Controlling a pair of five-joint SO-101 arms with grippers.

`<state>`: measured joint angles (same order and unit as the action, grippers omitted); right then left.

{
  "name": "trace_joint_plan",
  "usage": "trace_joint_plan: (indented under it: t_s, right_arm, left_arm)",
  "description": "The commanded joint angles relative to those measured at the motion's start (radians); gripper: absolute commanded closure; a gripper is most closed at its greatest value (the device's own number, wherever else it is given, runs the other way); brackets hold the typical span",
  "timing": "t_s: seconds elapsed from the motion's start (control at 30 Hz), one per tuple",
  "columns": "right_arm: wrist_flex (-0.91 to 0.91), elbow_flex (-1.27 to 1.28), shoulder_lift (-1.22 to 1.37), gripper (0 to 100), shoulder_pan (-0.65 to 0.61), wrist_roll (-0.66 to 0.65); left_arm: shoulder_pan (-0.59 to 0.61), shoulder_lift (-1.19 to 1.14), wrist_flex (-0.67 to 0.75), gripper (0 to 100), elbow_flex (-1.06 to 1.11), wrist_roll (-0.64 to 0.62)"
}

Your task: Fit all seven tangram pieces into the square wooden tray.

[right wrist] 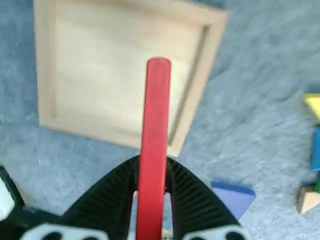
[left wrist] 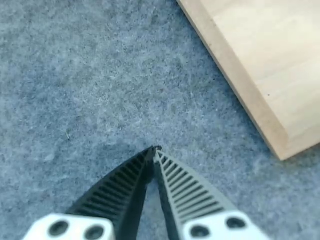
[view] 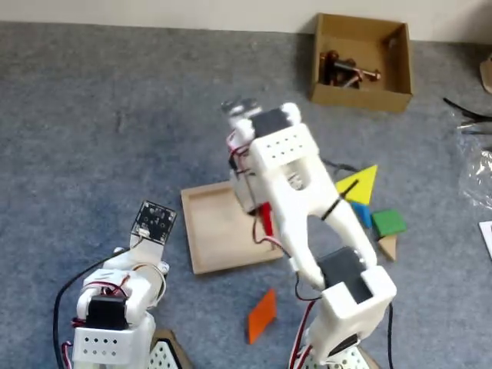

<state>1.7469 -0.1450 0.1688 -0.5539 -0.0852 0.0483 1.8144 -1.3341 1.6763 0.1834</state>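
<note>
The square wooden tray lies on the grey carpet with nothing in it. My right gripper is shut on a red piece, held on edge above the tray near one of its corners. In the high view the red piece shows under the right arm, over the tray's right side. My left gripper is shut on nothing, low over the carpet beside a tray corner. An orange piece lies in front of the tray. Yellow, blue, green and tan pieces lie to its right.
A purple-blue triangle lies on the carpet near the right gripper. A cardboard box with copper-coloured parts stands at the back right. Cables and a plastic bag lie at the right edge. The left arm sits at the front left.
</note>
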Motion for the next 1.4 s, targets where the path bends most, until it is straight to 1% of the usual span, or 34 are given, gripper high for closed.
trace_joint_plan:
  t_s: [0.0,0.13,0.5,0.63,0.77,0.93,1.03,1.23,1.37]
  right_arm:
    - [0.001,0.004,-0.071,99.3,-0.071,0.008]
    - [-0.065,0.008,-0.071,99.3,-0.119,0.011]
    - [-0.325,0.127,-0.005,99.3,-0.160,0.020]
    - [-0.398,0.148,-0.002,99.3,-0.189,0.143]
    - [-0.406,0.148,0.001,99.3,-0.203,0.203]
    - [-0.407,0.150,0.004,99.3,-0.234,0.310]
    - [-0.418,0.171,0.004,99.3,-0.252,0.327]
    - [-0.596,0.306,0.002,99.3,-0.266,0.319]
    - [-0.636,0.335,0.002,99.3,-0.268,0.318]
  left_arm:
    - [0.012,0.007,-0.005,99,0.019,-0.005]
    - [0.012,0.007,-0.005,99,0.019,-0.005]
    - [0.012,0.007,-0.005,99,0.019,-0.005]
    - [0.012,0.007,-0.005,99,0.019,-0.005]
    - [0.012,0.007,-0.005,99,0.019,-0.005]
    - [0.012,0.007,-0.005,99,0.019,-0.005]
    - [0.012,0.007,-0.005,99,0.019,-0.005]
    - [0.012,0.007,-0.005,99,0.019,-0.005]
    - [0.012,0.007,-0.005,99,0.019,-0.005]
